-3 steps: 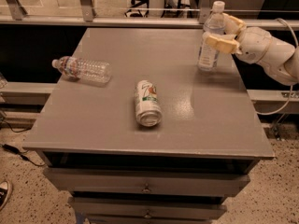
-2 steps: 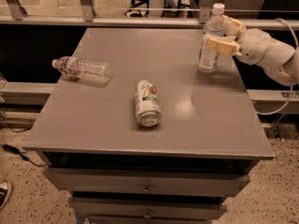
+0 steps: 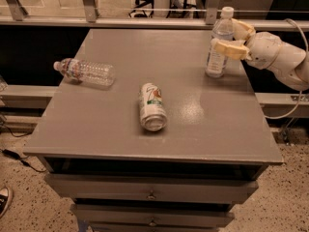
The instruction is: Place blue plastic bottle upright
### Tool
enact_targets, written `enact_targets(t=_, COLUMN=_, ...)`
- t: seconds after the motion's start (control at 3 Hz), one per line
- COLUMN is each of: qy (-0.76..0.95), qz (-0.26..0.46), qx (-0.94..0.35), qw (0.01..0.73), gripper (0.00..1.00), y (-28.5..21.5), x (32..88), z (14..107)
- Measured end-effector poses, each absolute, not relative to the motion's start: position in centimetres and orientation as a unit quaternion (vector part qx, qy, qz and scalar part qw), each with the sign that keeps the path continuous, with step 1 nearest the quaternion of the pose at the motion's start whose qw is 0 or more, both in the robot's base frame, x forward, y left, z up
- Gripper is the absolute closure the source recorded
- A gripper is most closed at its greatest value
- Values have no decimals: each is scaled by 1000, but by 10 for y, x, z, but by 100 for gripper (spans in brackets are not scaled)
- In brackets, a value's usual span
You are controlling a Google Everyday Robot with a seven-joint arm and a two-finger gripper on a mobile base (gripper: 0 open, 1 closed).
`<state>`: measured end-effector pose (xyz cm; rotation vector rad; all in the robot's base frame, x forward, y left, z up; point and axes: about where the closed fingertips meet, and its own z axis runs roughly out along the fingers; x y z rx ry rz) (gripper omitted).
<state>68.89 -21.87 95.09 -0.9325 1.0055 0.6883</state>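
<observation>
The blue plastic bottle (image 3: pixel 217 47), pale and translucent with a white cap and white label, stands upright near the far right edge of the grey table (image 3: pixel 193 129). Its base looks to be on the tabletop. My gripper (image 3: pixel 231 38) reaches in from the right and is opening around the bottle's upper body, one cream finger in front of it (image 3: pixel 227 49) and one behind. The white arm (image 3: pixel 277 57) extends off to the right.
A clear ribbed bottle (image 3: pixel 87 71) lies on its side at the table's left. A white-green drink can (image 3: pixel 152 106) lies on its side near the middle. Drawers sit below the tabletop. A railing runs behind the table.
The bottle and gripper have come down slightly; otherwise they stay in the same spot. The other bottle and the can have not moved.
</observation>
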Motion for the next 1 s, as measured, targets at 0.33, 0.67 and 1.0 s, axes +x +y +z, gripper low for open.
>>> enact_targets(t=0.33, qy=457, qz=308, qx=-422, qw=720, gripper=7, y=-222, x=687, z=948)
enact_targets(t=0.67, qy=459, qz=306, qx=-421, qw=720, gripper=0, y=-225, x=686, z=948)
enact_targets(t=1.0, qy=465, qz=290, qx=-423, qw=722, gripper=0, y=-234, x=682, z=951)
